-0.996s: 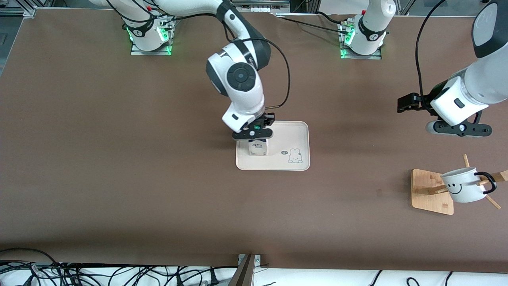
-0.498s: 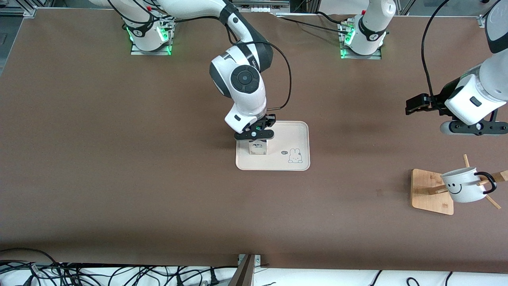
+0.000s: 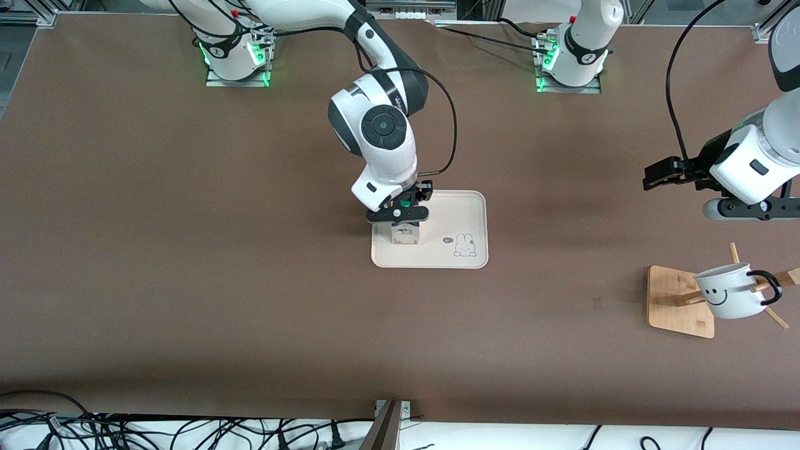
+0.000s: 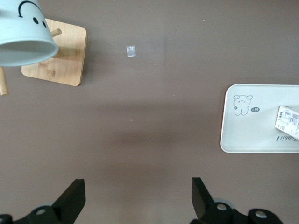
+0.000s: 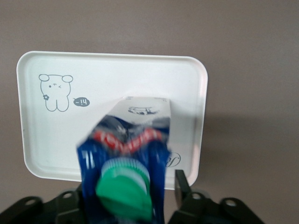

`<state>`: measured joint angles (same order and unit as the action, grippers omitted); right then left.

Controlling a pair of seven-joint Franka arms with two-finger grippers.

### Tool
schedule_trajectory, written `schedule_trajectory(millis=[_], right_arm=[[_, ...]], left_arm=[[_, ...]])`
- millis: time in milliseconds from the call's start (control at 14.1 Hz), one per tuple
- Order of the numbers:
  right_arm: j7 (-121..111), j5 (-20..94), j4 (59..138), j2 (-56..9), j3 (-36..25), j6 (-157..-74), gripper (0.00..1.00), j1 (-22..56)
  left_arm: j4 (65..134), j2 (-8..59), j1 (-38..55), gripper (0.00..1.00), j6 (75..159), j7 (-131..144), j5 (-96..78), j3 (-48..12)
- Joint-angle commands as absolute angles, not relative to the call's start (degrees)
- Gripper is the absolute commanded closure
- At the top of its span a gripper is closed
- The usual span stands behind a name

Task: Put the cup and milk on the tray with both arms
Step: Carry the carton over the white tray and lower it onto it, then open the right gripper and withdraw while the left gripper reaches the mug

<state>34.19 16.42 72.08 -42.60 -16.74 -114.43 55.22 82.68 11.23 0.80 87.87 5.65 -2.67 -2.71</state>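
Right gripper (image 3: pixel 398 214): low over the tray, jaws straddling the top of the milk carton; they are parted, and the right wrist view shows a slim gap between one finger (image 5: pixel 181 184) and the carton's side.
Milk carton (image 3: pixel 405 234): stands upright on the tray with its long axis vertical, green cap (image 5: pixel 124 189) on top facing up at the wrist camera.
Carton's place: on the part of the tray toward the right arm's end of the table.
Tray (image 3: pixel 462 206): flat on the brown table (image 3: pixel 187 250), near the middle, long side running along the table; the bunny drawing (image 3: pixel 464 245) is on the half toward the left arm's end.
Left gripper (image 4: pixel 138 186): wide open and empty, in the air over bare table between the tray and the wooden rack.
Cup (image 3: pixel 728 290): hangs tilted on a peg of the wooden rack (image 3: pixel 678 300), well apart from the tray toward the left arm's end; smiley face toward the front camera, black handle pointing away from the tray.
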Motion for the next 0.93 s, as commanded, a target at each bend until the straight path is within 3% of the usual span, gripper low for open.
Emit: schedule_trajectory(millis=[0, 71, 356, 640, 854], right_arm=[[34.89, 17.31, 71.37, -41.93, -17.14, -113.64, 0.00, 54.93], [35.76, 17.31, 71.37, -41.58, -17.40, -113.64, 0.00, 54.93], [36.04, 17.23, 71.28, -37.37, -19.68, -111.55, 0.00, 54.93], [33.24, 17.40, 71.89, -29.11, -27.32, -106.72, 0.00, 53.97], [25.08, 17.58, 71.98, -25.06, -34.08, -97.06, 0.00, 53.00]], left_arm=[[84.02, 10.90, 0.00, 0.00, 90.78, 6.06, -4.22, -2.90], [85.76, 10.38, 0.00, 0.00, 93.49, 6.06, -4.31, -2.90], [107.19, 1.41, -0.09, 0.00, 120.70, 6.06, -4.04, -2.90], [113.54, 1.32, -2.63, 0.00, 136.99, 6.15, -3.51, -2.81], [117.05, 1.14, -4.48, 0.00, 143.93, 6.33, -3.52, -2.81]])
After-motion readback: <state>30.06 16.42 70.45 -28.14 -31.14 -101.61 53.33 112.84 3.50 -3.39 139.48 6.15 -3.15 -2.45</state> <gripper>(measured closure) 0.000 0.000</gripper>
